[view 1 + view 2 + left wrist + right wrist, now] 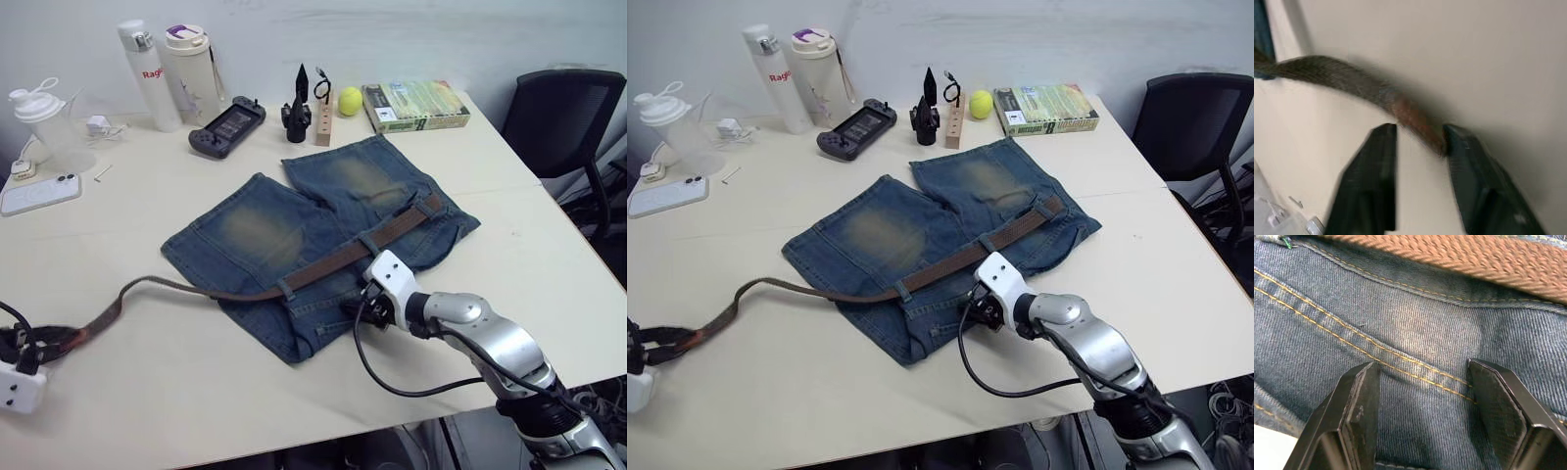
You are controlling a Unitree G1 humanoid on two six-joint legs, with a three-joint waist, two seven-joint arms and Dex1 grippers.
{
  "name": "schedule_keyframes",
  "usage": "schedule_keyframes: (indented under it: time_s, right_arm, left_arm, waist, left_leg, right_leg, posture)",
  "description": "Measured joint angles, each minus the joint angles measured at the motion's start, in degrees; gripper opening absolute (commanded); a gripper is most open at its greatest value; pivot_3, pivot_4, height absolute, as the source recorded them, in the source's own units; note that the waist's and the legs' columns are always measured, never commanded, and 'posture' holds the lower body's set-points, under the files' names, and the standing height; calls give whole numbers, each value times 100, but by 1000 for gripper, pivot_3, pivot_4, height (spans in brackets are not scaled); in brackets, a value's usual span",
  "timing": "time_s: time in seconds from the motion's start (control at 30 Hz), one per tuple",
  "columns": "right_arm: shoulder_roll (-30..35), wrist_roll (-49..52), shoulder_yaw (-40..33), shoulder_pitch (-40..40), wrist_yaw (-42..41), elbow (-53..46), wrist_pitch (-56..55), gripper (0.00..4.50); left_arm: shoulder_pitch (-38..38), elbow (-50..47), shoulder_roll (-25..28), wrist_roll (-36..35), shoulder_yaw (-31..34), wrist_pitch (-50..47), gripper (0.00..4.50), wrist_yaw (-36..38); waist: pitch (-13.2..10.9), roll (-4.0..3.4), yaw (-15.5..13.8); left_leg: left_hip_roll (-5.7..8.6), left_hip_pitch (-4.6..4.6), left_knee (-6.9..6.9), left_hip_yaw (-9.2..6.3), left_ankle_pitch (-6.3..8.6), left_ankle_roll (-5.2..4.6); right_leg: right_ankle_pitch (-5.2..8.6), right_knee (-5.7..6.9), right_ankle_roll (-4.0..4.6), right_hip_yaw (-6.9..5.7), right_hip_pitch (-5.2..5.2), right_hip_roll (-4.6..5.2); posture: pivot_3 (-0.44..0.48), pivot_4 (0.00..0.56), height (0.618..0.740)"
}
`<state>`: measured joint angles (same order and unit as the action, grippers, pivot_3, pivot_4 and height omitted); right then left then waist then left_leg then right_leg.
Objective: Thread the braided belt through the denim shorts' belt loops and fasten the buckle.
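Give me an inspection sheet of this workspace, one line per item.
Surface: cream table.
Job's things: denim shorts flat; braided belt through belt loops, tail trailing to the left.
Clutter: two bottles, shaker, game controller, phone, tennis ball, book.
Grippers: left gripper jaws open around belt end; right gripper jaws open over denim.
Cables: black cable at right arm.
Surroundings: office chair.

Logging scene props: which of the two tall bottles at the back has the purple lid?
The wider cream bottle, right of the slim white bottle, whose cap is silver.
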<state>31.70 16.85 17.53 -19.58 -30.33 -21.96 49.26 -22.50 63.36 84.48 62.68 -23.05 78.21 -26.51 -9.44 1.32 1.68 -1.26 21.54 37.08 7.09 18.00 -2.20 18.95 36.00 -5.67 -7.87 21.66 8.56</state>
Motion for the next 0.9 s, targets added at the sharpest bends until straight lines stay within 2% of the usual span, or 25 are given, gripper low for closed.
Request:
schedule_keyframes:
  time_s: [0.03,0.07,0.1,0.17,0.23,0.33,0.37,0.43,0.47,0.53,0.57,0.63,0.67,0.77,0.8,0.83,0.9]
  right_arm:
    - [-1,-7,-5,3,-8,-1,0,3123]
    - [-1,-16,-9,4,-18,-2,0,3123]
    - [-1,-19,-9,4,-22,-3,0,3123]
    - [-1,-28,-19,11,-37,-4,-1,3123]
    - [-2,-30,-32,22,-58,-6,-2,3123]
    - [-2,-33,-51,28,-91,-1,-2,3123]
    - [-7,-32,-59,18,-98,1,-2,3123]
    - [-9,-20,-105,30,-117,-8,13,3123]
    - [3,-16,-137,36,-139,-18,41,3123]
    - [61,62,-285,58,-227,-66,145,3123]
    - [87,117,-366,60,-264,-111,211,3123]
    - [139,262,-510,85,-342,-263,331,3123]
    - [161,348,-586,109,-387,-343,390,3123]
    - [186,741,-1003,185,-478,-639,718,3912]
    - [185,879,-1195,184,-486,-743,828,4376]
    - [187,1042,-1396,181,-500,-830,952,4446]
    - [270,1465,-1890,115,-589,-1008,1219,4446]
  left_arm:
    - [-65,31,0,-85,-2,73,3468,80]
    - [-153,64,0,-205,0,174,4074,240]
    - [-178,74,0,-250,3,209,4392,298]
    - [-446,405,-48,-654,-90,598,4392,867]
    - [-638,554,-74,-1286,-444,1048,4392,1594]
    - [-646,288,-8,-2911,-1366,1286,4392,2584]
    - [-408,-154,180,-3763,-1716,1196,4392,2919]
    - [518,-2065,970,-6289,-2274,330,4392,4171]
    - [779,-2775,1205,-7142,-2325,-32,4392,4647]
    - [1434,-4979,1933,-9419,-2251,-1267,4392,5769]
    - [1605,-5766,2077,-10199,-2146,-1692,4392,6117]
    - [1811,-6729,2167,-11272,-1932,-2322,4392,6529]
    - [1888,-7017,2175,-11635,-1798,-2587,4392,6656]
    - [2081,-7672,1973,-12451,-1197,-3438,4479,6733]
    - [2130,-7848,1829,-12545,-1037,-3688,4479,6711]
    - [2159,-8003,1608,-12519,-879,-3948,4479,6655]
    - [2149,-8432,836,-12189,-602,-4632,4479,6513]
  waist:
    - [1,1,0]
    - [1,1,1]
    - [0,0,3]
    - [3,4,5]
    - [2,4,7]
    - [0,1,7]
    - [-8,9,17]
    - [-31,24,47]
    - [-32,30,44]
    - [-40,43,2]
    - [-49,38,-15]
    - [-76,7,-19]
    - [-95,-11,-20]
    - [-131,-31,-24]
    - [-137,-31,-15]
    - [-138,-34,-13]
    - [-151,-40,-22]
  left_leg:
    - [1,0,1,2,0,0]
    - [1,0,1,4,0,0]
    - [1,0,2,5,0,2]
    - [1,-1,1,10,-4,10]
    - [-1,-1,1,14,-10,26]
    - [-3,-1,4,13,-8,29]
    - [-4,0,7,13,-7,29]
    - [-13,0,16,2,-3,41]
    - [-14,0,24,-8,-1,42]
    - [-8,12,48,-19,2,36]
    - [-7,17,66,-21,6,28]
    - [-4,49,92,-25,6,17]
    - [0,62,96,-29,1,11]
    - [3,66,93,-36,-9,13]
    - [0,68,92,-35,-10,13]
    - [-3,70,90,-34,-11,14]
    - [-3,78,90,-32,-9,11]
  right_leg:
    - [0,0,0,2,0,1]
    - [0,-1,0,2,0,1]
    - [0,-1,0,2,0,2]
    - [0,-1,0,1,2,2]
    - [1,-1,1,1,5,2]
    - [1,-3,2,0,3,3]
    - [1,-2,2,1,4,3]
    - [4,-3,12,3,-1,-1]
    - [5,-6,12,3,-11,-3]
    - [7,-19,15,6,-25,-3]
    - [4,-17,11,6,-33,-3]
    - [-3,-12,-1,5,-17,-11]
    - [-5,-8,-4,5,-8,-13]
    - [-5,-4,-5,6,-5,-47]
    - [-5,-5,-6,9,-5,-74]
    - [-7,-1,-10,12,-5,-85]
    - [-11,-7,-16,13,-5,-91]
  posture:
    - [0,150,724]
    - [0,150,724]
    - [0,150,724]
    - [0,150,724]
    - [0,150,724]
    - [0,150,724]
    - [0,150,724]
    - [0,150,724]
    - [0,150,724]
    - [0,150,724]
    - [0,150,724]
    - [0,150,724]
    - [0,150,724]
    - [0,150,724]
    - [0,150,724]
    - [0,150,724]
    - [0,150,724]
